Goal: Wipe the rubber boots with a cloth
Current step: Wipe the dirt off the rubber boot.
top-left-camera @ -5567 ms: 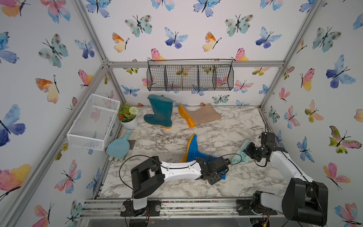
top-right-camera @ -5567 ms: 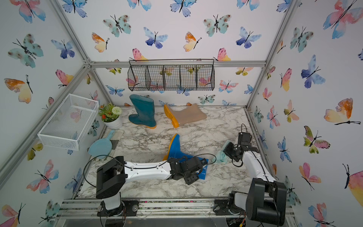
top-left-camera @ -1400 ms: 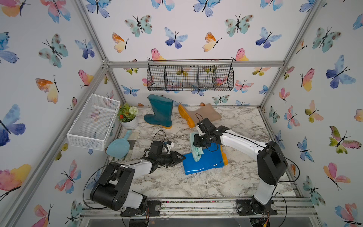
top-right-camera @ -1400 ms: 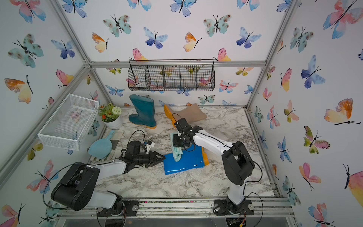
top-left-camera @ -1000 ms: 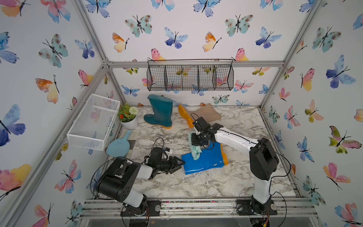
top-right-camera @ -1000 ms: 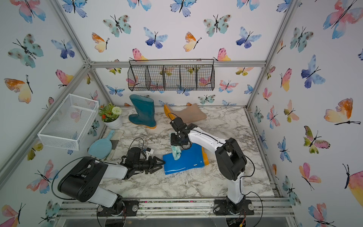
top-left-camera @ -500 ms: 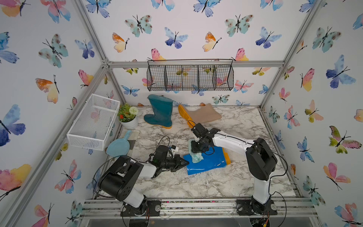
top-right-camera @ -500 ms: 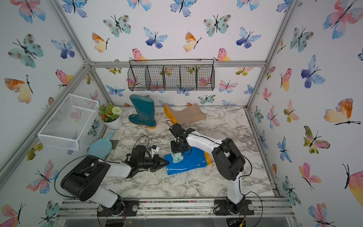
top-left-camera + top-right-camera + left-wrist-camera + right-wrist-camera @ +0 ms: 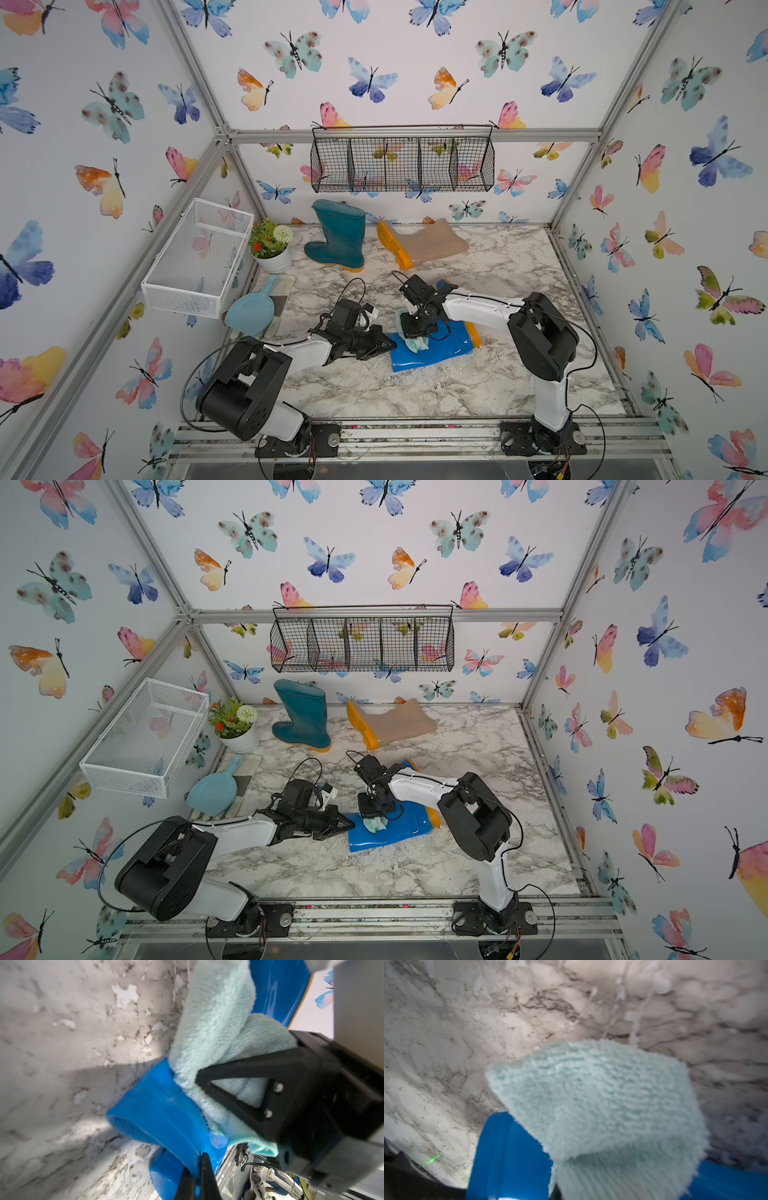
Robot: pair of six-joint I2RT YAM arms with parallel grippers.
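Two grippers meet at the blue boot (image 9: pixel 444 349), which lies on its side on the desk (image 9: pixel 415 390), at centre frame in both top views. Its long axis runs roughly left to right in the frame, with the open shaft end at the left and the orange sole at the right.

Left gripper (image 9: pixel 390 344): jaws closed. In the left wrist view they appear to pinch the shaft wall at its rim, anchoring the boot from the left of the frame.

Right gripper (image 9: pixel 417 330): jaws closed on the cloth (image 9: pixel 418 343), reaching in from the right, above the boot. The cloth hangs below the gripper and rests on the shaft's upper side, just beside the rim and the left gripper's tips.

Governing relation: nearly the whole boot extends rightward from the cloth along the long axis. A wipe stroke should therefore probably run toward the sole, away from the left gripper. The right arm carries the cloth; the left only holds the boot.

Farther back, at upper centre of the frame, the teal boot (image 9: pixel 337 241) stands upright. The beige boot (image 9: pixel 432 246) lies on its side just right of it. Both are well apart from the grippers.
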